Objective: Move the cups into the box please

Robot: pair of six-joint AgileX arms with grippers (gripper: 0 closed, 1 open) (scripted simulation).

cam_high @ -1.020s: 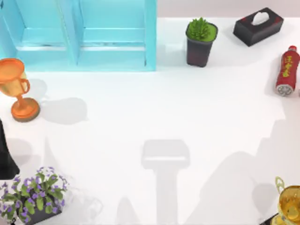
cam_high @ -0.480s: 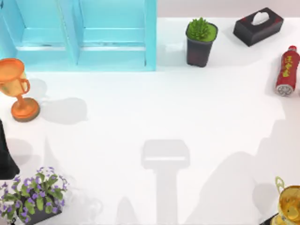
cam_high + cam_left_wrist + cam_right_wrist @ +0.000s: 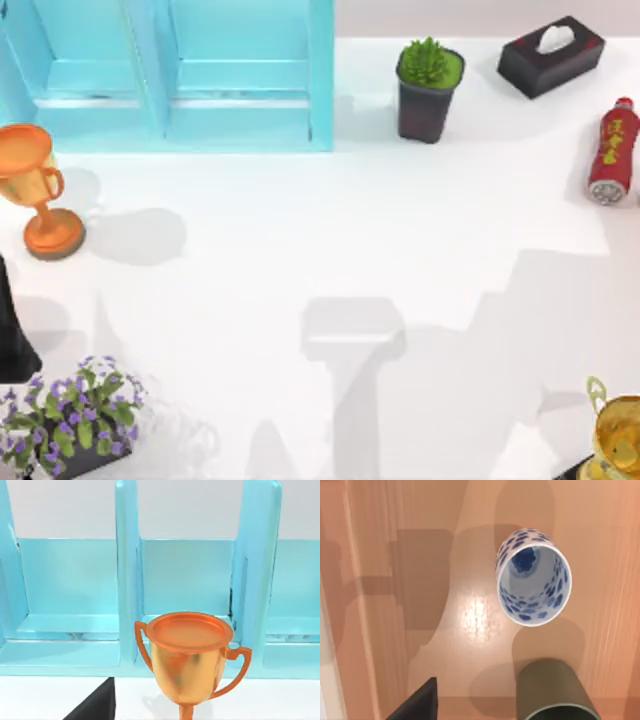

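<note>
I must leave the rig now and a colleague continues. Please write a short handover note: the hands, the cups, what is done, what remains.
Left hand: low at the table's left side, facing the orange trophy and the blue shelf; it carries nothing that I can see.
Right hand: above both cups, looking down; nothing is seen in it.
Cups: the blue floral cup and the olive-grey cup stand upright, apart, on a wood-grain floor with a raised edge, probably the box.
Done: both cups appear to be placed.
Left: confirm that this floor is the box, then park the arms.
</note>
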